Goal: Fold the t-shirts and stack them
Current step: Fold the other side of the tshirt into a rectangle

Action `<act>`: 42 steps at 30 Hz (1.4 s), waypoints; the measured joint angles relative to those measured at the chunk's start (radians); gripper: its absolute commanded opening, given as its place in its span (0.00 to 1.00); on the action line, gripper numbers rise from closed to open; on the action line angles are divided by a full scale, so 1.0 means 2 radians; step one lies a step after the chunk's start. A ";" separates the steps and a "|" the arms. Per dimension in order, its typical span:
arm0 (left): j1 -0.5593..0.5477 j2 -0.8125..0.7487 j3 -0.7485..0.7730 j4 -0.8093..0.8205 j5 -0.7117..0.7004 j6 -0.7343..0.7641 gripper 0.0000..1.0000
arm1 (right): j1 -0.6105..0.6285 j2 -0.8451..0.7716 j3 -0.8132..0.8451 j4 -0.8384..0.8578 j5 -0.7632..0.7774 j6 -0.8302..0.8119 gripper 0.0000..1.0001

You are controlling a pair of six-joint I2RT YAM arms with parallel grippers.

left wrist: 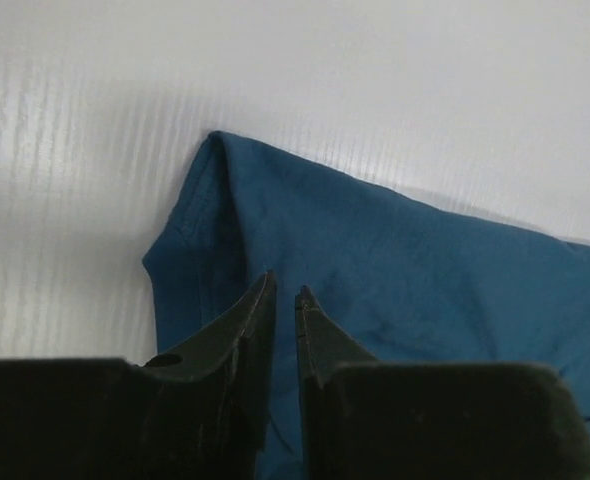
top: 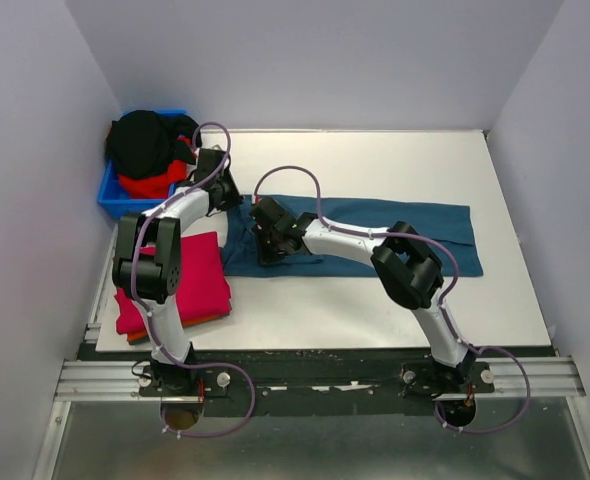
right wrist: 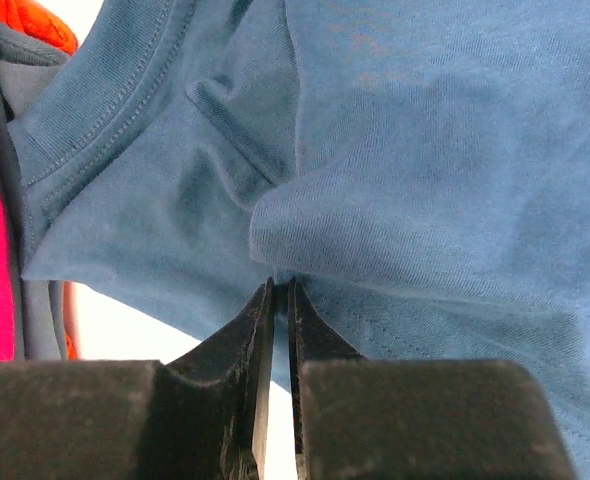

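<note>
Surface: white table point(top: 375, 310) with pale walls on three sides.
Teal-blue t-shirt point(top: 405, 222): lies as a long strip across the middle of the table, from left to right, its collar end at the left.
Left gripper point(left wrist: 287, 288): over the far left corner of the strip, jaws a narrow slit apart. Whether they pinch the cloth cannot be told.
Right gripper point(right wrist: 281, 282): at the near left edge of the strip, jaws almost together on a puffed fold of the teal cloth.
Crimson-pink t-shirt point(top: 200, 275): folded at near left, on top of the orange t-shirt point(top: 135, 338).
Blue bin point(top: 110, 195): far left corner, holding a black t-shirt point(top: 140, 140) on top of a red t-shirt point(top: 150, 185).
</note>
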 measured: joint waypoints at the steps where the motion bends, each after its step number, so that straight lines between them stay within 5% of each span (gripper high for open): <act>1: -0.002 0.005 -0.001 0.001 0.003 -0.001 0.25 | 0.000 0.000 0.000 0.000 0.001 0.000 0.18; 6: -0.011 0.009 -0.003 0.003 0.008 -0.001 0.24 | 0.000 -0.005 -0.003 -0.002 0.002 -0.001 0.07; 18: -0.014 0.082 0.049 -0.007 0.009 0.005 0.22 | 0.000 -0.061 -0.025 -0.048 0.001 -0.016 0.10; 21: -0.014 0.088 0.056 -0.010 0.006 0.005 0.22 | 0.000 -0.068 -0.026 -0.064 -0.006 -0.020 0.18; 24: -0.014 0.092 0.062 -0.014 0.003 0.007 0.21 | 0.000 -0.073 -0.035 -0.071 -0.017 -0.023 0.36; 33: -0.014 0.099 0.074 -0.022 -0.004 0.012 0.21 | -0.002 -0.146 -0.079 -0.092 -0.031 -0.034 0.45; 36: -0.014 0.098 0.074 -0.022 -0.006 0.013 0.26 | -0.011 -0.182 -0.092 -0.088 -0.026 -0.035 0.43; 39: -0.014 0.092 0.072 -0.027 -0.006 0.014 0.47 | -0.031 -0.203 -0.121 -0.072 -0.024 -0.034 0.43; 42: -0.014 0.061 0.050 -0.021 -0.001 0.016 0.54 | -0.066 -0.214 -0.170 -0.047 -0.023 -0.026 0.43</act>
